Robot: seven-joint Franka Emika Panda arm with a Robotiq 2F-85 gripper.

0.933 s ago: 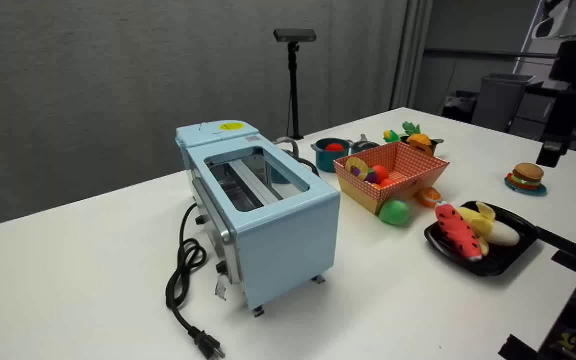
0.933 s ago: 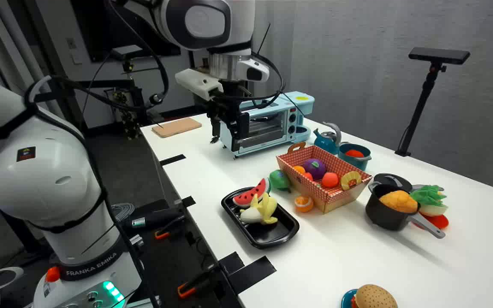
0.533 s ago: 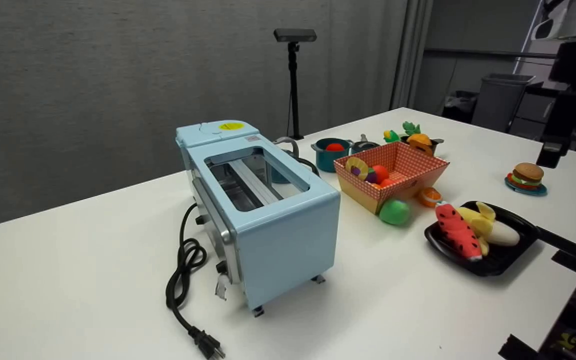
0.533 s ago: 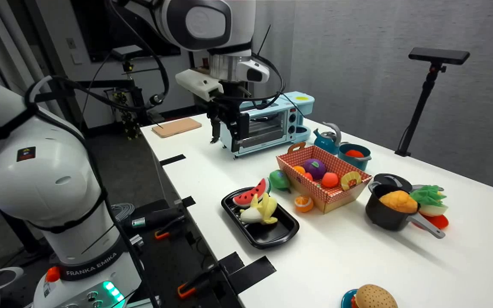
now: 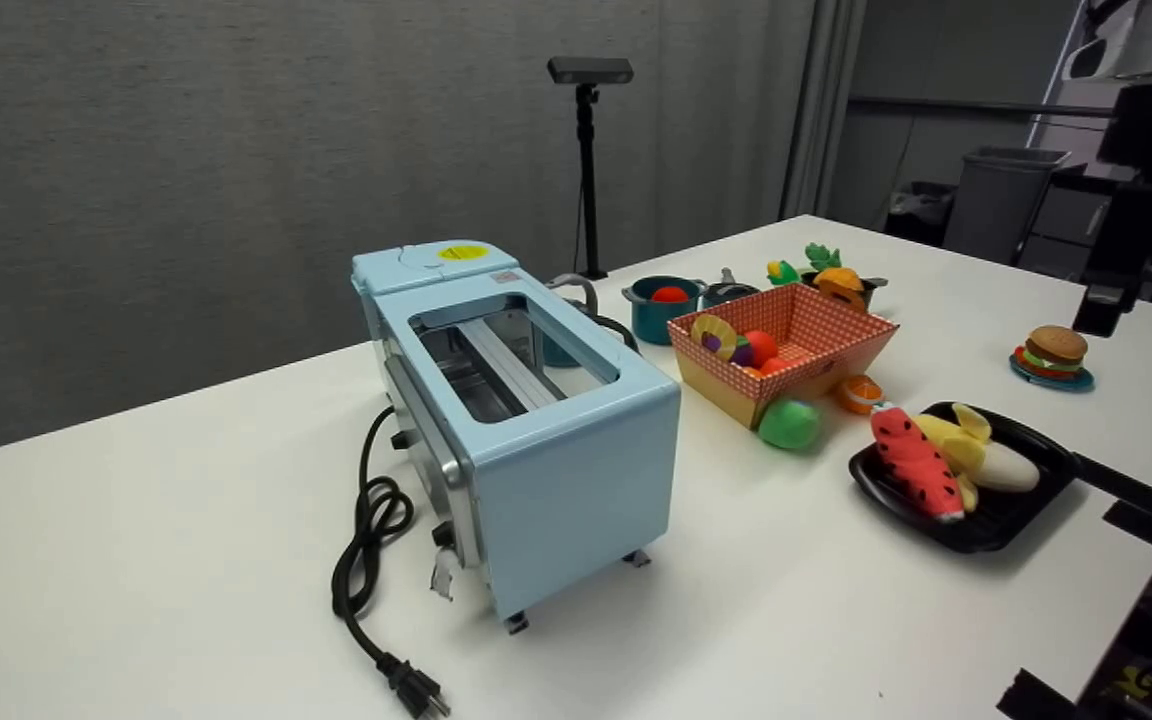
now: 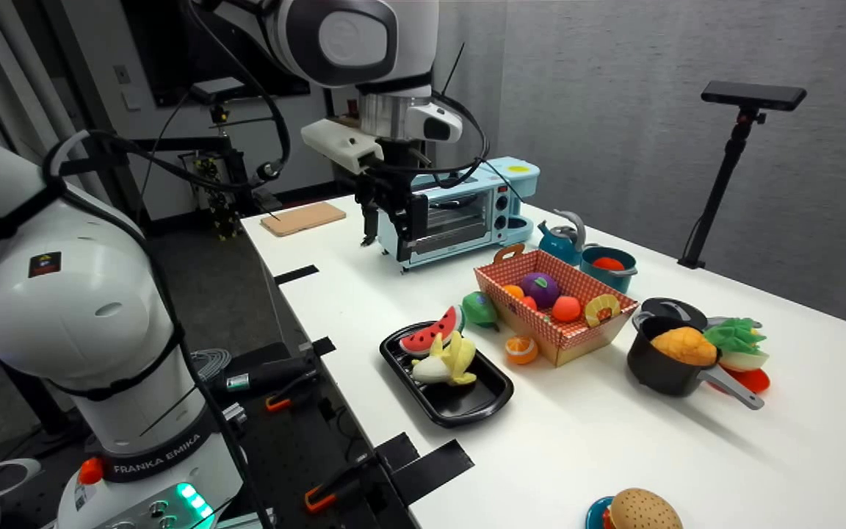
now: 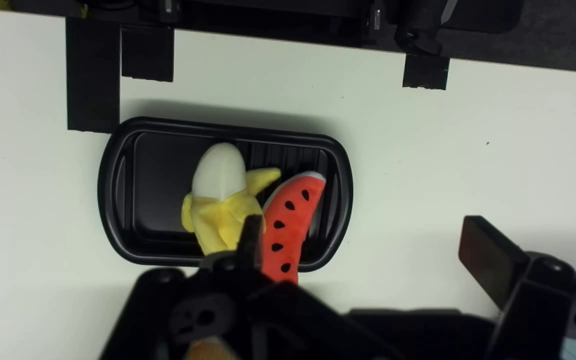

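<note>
In the wrist view my gripper (image 7: 363, 222) stands wide open, with no object between its fingers. Its left finger overlaps a plush banana (image 7: 219, 172) and the edge of a red plush watermelon slice (image 7: 290, 220), whose lower end is hidden behind the gripper. Both toys lie side by side in a black tray (image 7: 163, 170). An exterior view puts the gripper (image 6: 391, 236) above the white table, in front of the light-blue toaster oven (image 6: 460, 229) and high over the tray (image 6: 467, 402). Only one finger (image 5: 1104, 305) shows at the right edge of an exterior view.
A red-checked basket (image 6: 584, 347) of toy fruit stands beyond the tray, with a green toy (image 6: 479, 308) and an orange (image 6: 521, 350) beside it. Behind are a kettle (image 6: 559, 245), a teal pot (image 6: 606, 278) and a black pot (image 6: 658, 371). A power cord (image 5: 344, 585) lies by the oven.
</note>
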